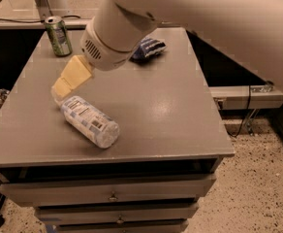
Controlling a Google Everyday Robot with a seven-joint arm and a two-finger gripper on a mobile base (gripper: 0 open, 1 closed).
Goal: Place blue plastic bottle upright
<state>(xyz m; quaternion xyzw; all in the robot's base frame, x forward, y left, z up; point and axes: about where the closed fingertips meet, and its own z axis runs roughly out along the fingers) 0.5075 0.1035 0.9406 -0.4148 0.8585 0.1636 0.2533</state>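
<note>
The blue plastic bottle (pixel 88 121) lies on its side on the grey table (pixel 170 115), at the front left. Its clear body has a pale blue-and-white label. Its cap end points to the back left and is hidden behind my gripper. My gripper (pixel 64 85), with cream-coloured fingers, reaches down from the white arm and sits right over the bottle's cap end.
A green drink can (pixel 58 36) stands upright at the table's back left corner. A dark blue crinkled snack bag (pixel 149 48) lies at the back, partly behind my arm. Drawers (pixel 112 196) sit below the table front. A speckled floor lies to the right.
</note>
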